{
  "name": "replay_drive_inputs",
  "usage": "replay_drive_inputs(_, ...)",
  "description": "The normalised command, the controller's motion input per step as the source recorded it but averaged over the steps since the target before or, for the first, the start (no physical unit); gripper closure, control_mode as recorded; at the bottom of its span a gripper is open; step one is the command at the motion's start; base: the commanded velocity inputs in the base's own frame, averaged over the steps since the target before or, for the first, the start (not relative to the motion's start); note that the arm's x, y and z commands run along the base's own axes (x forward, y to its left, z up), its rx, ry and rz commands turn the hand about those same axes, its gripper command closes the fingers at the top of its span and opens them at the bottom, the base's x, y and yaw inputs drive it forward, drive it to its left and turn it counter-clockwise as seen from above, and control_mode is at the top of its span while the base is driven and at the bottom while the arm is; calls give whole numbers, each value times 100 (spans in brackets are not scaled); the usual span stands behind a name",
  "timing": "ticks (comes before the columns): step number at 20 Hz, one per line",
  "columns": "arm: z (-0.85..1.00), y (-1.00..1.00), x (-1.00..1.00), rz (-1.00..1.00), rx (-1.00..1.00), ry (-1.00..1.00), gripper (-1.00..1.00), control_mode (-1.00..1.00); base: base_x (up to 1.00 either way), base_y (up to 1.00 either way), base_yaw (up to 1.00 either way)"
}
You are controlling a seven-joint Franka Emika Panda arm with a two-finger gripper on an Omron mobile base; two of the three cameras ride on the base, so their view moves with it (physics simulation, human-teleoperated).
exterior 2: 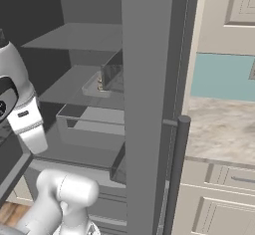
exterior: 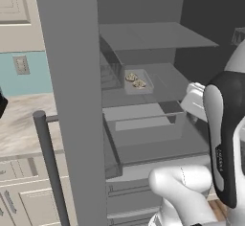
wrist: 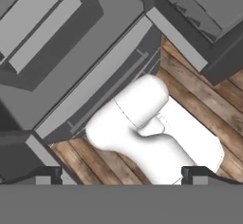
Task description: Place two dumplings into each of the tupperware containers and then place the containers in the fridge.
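The fridge [exterior: 72, 100] stands open, its door [exterior 2: 149, 104] swung toward me. On a middle shelf lies a pale tupperware container [exterior: 139, 82] holding two dumplings [exterior: 135, 80]. From the right base view the container [exterior 2: 94, 87] is partly hidden behind the door's edge. My gripper [wrist: 122, 174] is open and holds nothing. Its fingertips [wrist: 47, 173] stand wide apart and point down at the fridge's lower front and the wooden floor. My hand [exterior: 194, 99] hangs in front of the shelves, to the right of and below the container and apart from it.
A clear drawer [exterior: 143, 124] sits below the container's shelf. The door's long bar handle [exterior: 48, 163] stands at the lower left. A marble counter [exterior 2: 219, 129] with cabinets and a teal backsplash [exterior 2: 224, 77] lies beyond the door. Wooden floor [wrist: 199, 90] runs under the fridge front.
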Motion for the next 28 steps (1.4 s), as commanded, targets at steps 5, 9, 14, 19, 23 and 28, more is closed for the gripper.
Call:
replay_drive_inputs(5,-2,2,0,3,-2,-1,-100,100,-42,2,6)
replay_drive_inputs(9,0,0,0,0,0,0,-100,100,-100,0,7)
replay_drive_inputs(14,0,0,0,0,0,0,-100,100,-100,-10,-21)
replay_drive_inputs(19,0,0,0,0,0,0,-100,100,-98,1,-75)
replay_drive_inputs(23,0,0,0,0,0,0,-100,100,-73,4,-93)
replay_drive_inputs(28,0,0,0,0,0,0,-100,100,-35,2,-97)
